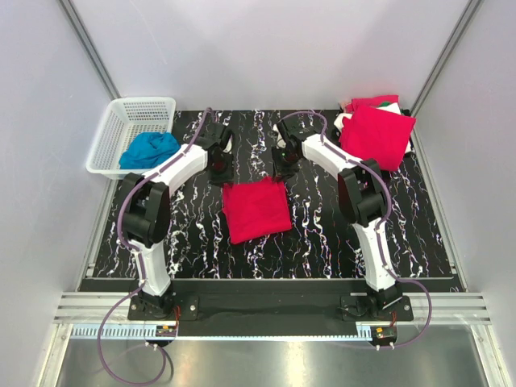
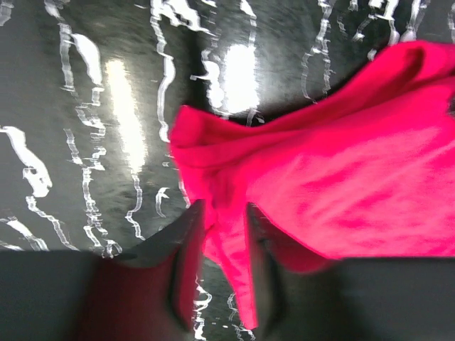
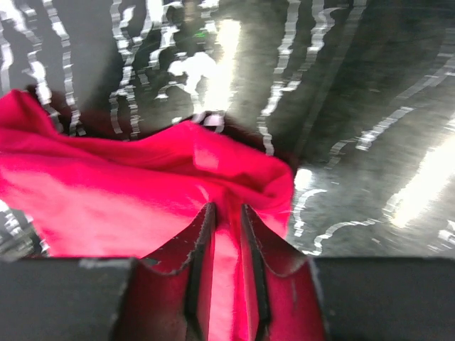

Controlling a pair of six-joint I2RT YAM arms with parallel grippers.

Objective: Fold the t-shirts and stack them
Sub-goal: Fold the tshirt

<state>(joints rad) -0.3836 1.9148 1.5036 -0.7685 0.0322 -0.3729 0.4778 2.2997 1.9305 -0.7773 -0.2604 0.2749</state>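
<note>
A folded red t-shirt (image 1: 255,210) lies as a rough square on the black marbled table (image 1: 322,234), between the two arms. My left gripper (image 1: 223,172) is at its far left corner. In the left wrist view its jaws (image 2: 224,209) stand parted around a hanging fold of the shirt (image 2: 341,185), with table showing beside the cloth. My right gripper (image 1: 282,168) is at the far right corner. There its jaws (image 3: 227,207) are also apart, with a ridge of the red fabric (image 3: 128,192) between them. A pile of red t-shirts (image 1: 377,133) lies at the back right, white and green (image 1: 393,105) showing at its far edge.
A white plastic basket (image 1: 113,137) at the back left holds a blue cloth (image 1: 149,149). Grey walls close in the table on the left, right and far sides. The arm bases stand at the near edge.
</note>
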